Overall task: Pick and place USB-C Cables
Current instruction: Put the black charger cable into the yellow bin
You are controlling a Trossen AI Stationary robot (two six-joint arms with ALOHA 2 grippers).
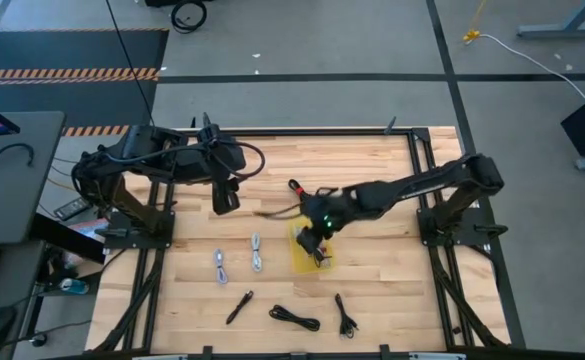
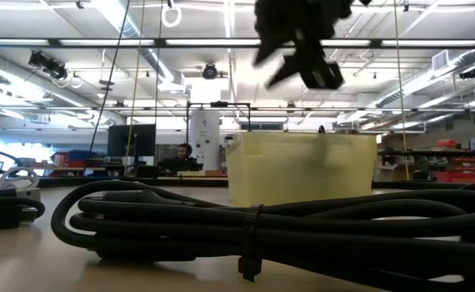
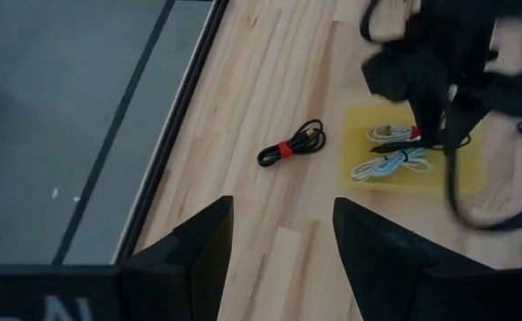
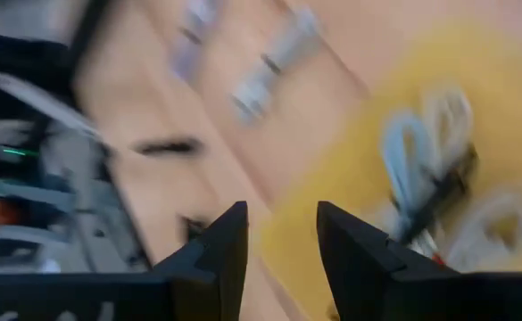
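Several cables (image 3: pixel 394 152) lie in the yellow tray (image 1: pixel 302 262) directly under the right pincer (image 1: pixel 314 240), which hangs above the tray with its fingers (image 4: pixel 220 259) a little apart and nothing between them. In the right wrist view, pale grey coils and one dark bundle sit on the yellow floor just ahead of those fingers; the view is blurred, so their exact count cannot be told. The left wrist view shows at least two light coils there, one with a red tie.

Out on the table (image 1: pixel 372 170), beside that pincer toward the left arm, two light grey cables (image 1: pixel 220 265) lie side by side. Nearer the table's front edge lie three black ones: a short straight bundle (image 1: pixel 239 307), a looped bundle (image 1: pixel 294 318) and another (image 1: pixel 345 316) on the far side of the tray. One more black cable with a red tie (image 3: pixel 292 145) lies just beside the tray, between the two pincers.

The left pincer (image 1: pixel 225 197) hovers over bare wood, well apart from the tray, its fingers half open and holding nothing.

In the low view a black bundle (image 2: pixel 286 223) fills the foreground, with the tray behind it.
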